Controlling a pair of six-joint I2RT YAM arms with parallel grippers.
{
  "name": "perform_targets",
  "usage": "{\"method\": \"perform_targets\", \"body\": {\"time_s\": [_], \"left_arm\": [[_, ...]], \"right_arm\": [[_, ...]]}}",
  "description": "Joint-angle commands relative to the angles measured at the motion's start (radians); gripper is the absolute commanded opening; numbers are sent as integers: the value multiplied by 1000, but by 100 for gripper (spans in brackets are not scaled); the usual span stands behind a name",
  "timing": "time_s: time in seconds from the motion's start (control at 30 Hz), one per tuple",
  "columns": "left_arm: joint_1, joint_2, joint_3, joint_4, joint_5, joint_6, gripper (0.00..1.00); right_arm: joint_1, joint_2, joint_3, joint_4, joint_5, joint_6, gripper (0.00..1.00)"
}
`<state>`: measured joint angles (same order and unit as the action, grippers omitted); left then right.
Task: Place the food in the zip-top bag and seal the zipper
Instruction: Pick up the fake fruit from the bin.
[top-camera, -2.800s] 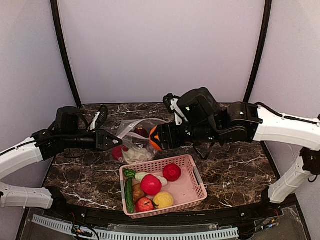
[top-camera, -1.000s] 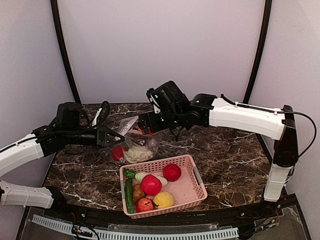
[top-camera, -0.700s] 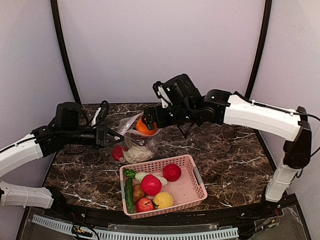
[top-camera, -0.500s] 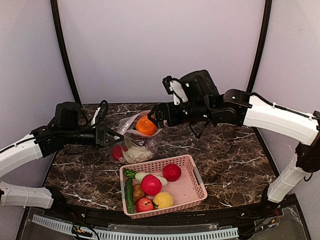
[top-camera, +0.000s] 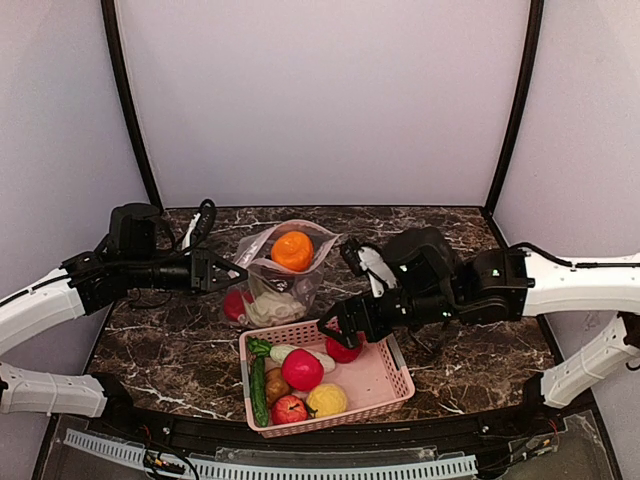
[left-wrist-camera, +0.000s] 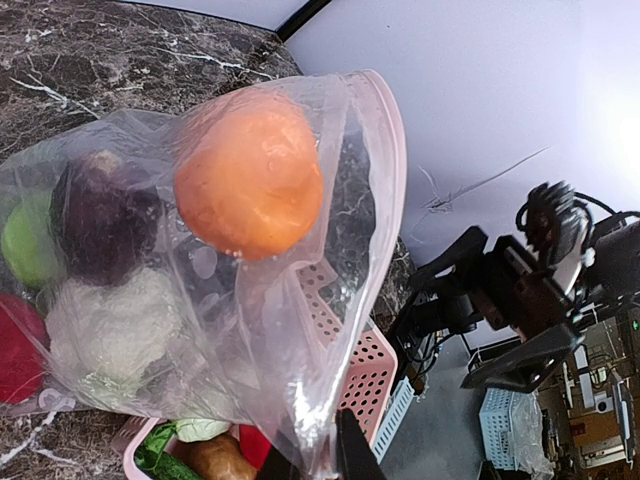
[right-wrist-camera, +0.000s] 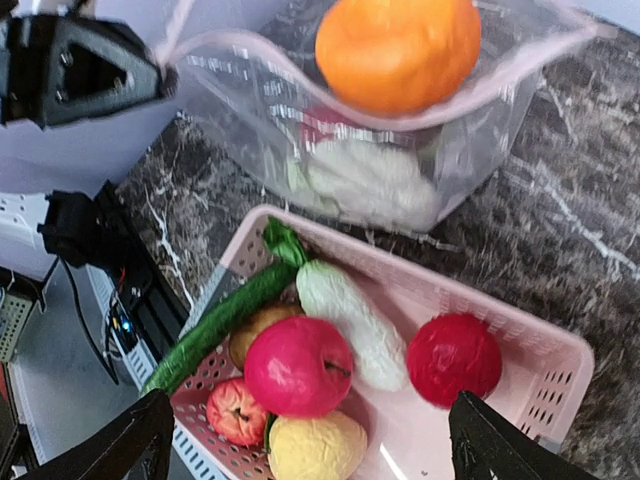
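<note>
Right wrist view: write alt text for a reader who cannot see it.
The open right gripper hovers over a pink basket of toy produce. Beyond it, an orange ball sits at the mouth of the clear zip-top bag.

Soft, even light falls from above, so the top view is bright, with only faint shadows and a dull sheen on the dark marbled tabletop (top-camera: 160, 340). In the left wrist view the pale wall (left-wrist-camera: 520, 90) washes out to near white at the right. The clear floppy plastic bag (left-wrist-camera: 300, 330) carries small glints. The right wrist view is blurred by motion throughout. There the pink slatted basket (right-wrist-camera: 420, 430) is evenly lit.
</note>
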<state>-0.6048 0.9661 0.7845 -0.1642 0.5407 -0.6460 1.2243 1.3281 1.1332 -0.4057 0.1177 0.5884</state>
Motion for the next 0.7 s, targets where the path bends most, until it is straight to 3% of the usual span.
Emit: {"method": "perform_targets", "body": {"time_s": [0.0, 0.27, 0.67], "left_arm": [[4, -17, 21, 22, 7, 2, 1], [3, -16, 24, 24, 14, 2, 1], [3, -31, 28, -3, 10, 4, 1]], "right_arm": [[72, 11, -81, 68, -17, 124, 93], [157, 182, -26, 50, 19, 138, 94], [176, 358, 90, 1, 30, 90, 94]]}}
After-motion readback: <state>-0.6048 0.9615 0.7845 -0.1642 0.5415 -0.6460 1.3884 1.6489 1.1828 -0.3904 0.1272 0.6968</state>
